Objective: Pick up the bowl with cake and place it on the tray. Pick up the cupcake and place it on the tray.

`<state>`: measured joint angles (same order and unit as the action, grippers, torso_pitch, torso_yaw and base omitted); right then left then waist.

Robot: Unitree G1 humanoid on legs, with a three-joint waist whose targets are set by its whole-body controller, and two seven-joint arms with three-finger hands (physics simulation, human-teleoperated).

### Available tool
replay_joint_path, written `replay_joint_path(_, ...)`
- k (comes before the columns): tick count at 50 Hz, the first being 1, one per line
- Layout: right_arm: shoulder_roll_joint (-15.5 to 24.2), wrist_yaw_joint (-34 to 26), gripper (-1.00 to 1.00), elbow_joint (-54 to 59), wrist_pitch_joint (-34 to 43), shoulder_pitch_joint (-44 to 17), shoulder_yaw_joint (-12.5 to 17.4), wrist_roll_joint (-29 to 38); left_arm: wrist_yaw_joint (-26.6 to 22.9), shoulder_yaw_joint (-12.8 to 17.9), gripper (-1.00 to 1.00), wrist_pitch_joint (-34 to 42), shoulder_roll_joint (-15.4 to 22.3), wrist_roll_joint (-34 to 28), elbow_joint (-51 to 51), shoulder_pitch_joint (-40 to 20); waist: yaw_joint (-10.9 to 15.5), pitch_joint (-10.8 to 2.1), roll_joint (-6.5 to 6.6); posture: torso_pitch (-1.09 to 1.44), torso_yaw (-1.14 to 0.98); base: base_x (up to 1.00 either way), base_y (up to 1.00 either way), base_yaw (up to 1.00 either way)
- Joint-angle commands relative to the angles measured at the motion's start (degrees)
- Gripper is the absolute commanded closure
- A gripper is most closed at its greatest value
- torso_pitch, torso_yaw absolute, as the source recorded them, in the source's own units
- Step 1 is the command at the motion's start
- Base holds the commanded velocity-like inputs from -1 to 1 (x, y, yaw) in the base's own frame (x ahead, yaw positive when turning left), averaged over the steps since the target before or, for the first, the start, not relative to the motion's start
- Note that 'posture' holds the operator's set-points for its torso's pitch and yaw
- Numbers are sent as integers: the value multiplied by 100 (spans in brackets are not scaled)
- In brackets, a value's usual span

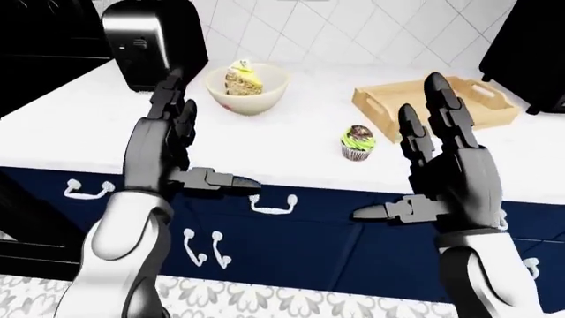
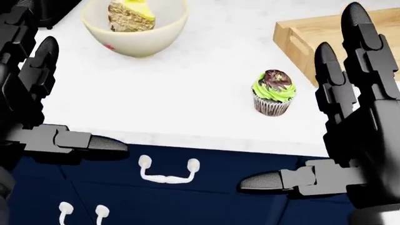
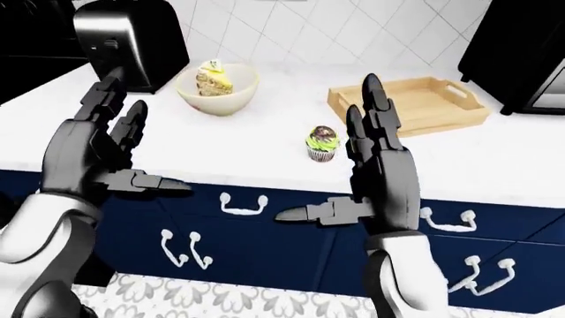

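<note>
A cream bowl [image 1: 246, 88] with a slice of yellow-topped cake stands on the white counter, toward the upper left in the left-eye view. The cupcake [image 1: 358, 143], green-frosted in a dark wrapper, sits near the counter's edge. To its upper right lies the wooden tray [image 1: 382, 106], with nothing on it. My left hand [image 1: 212, 136] is open, held up at the counter's edge below and left of the bowl. Also open, my right hand [image 1: 393, 156] stands just right of the cupcake, clear of it. The palms face each other and hold nothing.
A black toaster [image 1: 154, 43] stands left of the bowl. A large dark appliance [image 3: 521, 53] sits at the counter's right end, past the tray. Navy drawers with white handles [image 1: 272, 205] run below the counter. A patterned floor [image 1: 265, 301] shows at the bottom.
</note>
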<state>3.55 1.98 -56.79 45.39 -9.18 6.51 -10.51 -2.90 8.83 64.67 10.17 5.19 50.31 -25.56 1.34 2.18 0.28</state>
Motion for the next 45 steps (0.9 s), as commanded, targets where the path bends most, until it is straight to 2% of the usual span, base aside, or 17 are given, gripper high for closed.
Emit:
replay_joint_path(1,29,19,-100,-58,-174,-68,37,0,-13,-38,-100,-278,8,-8,15,-93,-8,-45,2,0,0,29,0,0)
replay_joint_path(4,27,18,-100,-54,-207,-46,55,-24,-11,-28,-100,-243,4,-12,26,-116,-5,-103,-385,0,0,26,0,0)
replay_joint_path(5,25,17,-100,-62,-210,-42,71,-44,-5,-27,-100,-202,3,-12,63,-125,-40,-10,-208,0,0,0,0,0)
replay_joint_path(6,28,20,-100,-79,-222,-40,99,-71,6,-8,-100,-57,5,4,165,-178,-11,-108,-312,0,0,0,0,0)
replay_joint_path(8,32,31,-100,-91,-215,-34,112,-107,25,-13,-100,16,-3,16,224,-215,-41,-21,-364,0,0,0,0,0)
replay_joint_path(10,29,35,-100,-55,-268,18,110,-117,35,-29,-100,98,6,22,292,-247,-46,26,-298,0,0,0,0,0)
replay_joint_path(13,50,46,-100,-135,-195,21,179,-179,40,23,-100,315,23,51,470,-320,-109,50,-142,0,0,0,0,0)
replay_joint_path(15,56,36,-100,-129,-246,42,206,-207,65,24,-100,434,12,69,611,-320,-156,-42,104,0,0,0,0,0)
replay_joint_path(17,71,65,-100,-159,-192,7,207,-222,73,14,-100,468,-4,79,702,-273,-171,-59,-22,0,0,0,0,0)
replay_joint_path(19,79,61,-100,-117,-239,19,198,-212,52,44,-100,446,15,88,684,-268,-148,-149,-51,0,0,0,0,0)
replay_joint_path(27,102,64,-100,-140,-263,18,257,-245,96,200,-100,597,56,274,958,-249,-131,-176,-120,0,0,0,0,0)
replay_joint_path(30,109,71,-100,-220,-194,30,371,-363,660,384,-100,533,383,1120,968,-263,-125,-161,-122,0,0,0,0,0)
replay_joint_path(33,164,129,-100,-306,-72,-18,508,-492,2043,651,-100,592,1163,2995,969,-507,-133,-154,-104,0,0,0,0,0)
replay_joint_path(35,210,191,-100,-320,-41,-44,505,-545,2683,617,-100,679,1477,3711,969,-717,-141,-141,-91,0,0,0,0,0)
replay_joint_path(38,249,238,-100,-315,14,-105,531,-599,2447,394,-100,929,1308,3264,887,-1054,-133,-99,-85,0,0,0,0,0)
replay_joint_path(42,251,213,-100,-122,-160,-85,467,-527,1767,-288,-100,574,1269,2021,184,-1493,-112,-68,-80,0,0,0,0,0)
replay_joint_path(45,236,184,-100,-20,-247,-63,451,-489,1236,-580,-100,631,1129,1183,-169,-1923,-119,-70,-75,0,0,0,0,0)
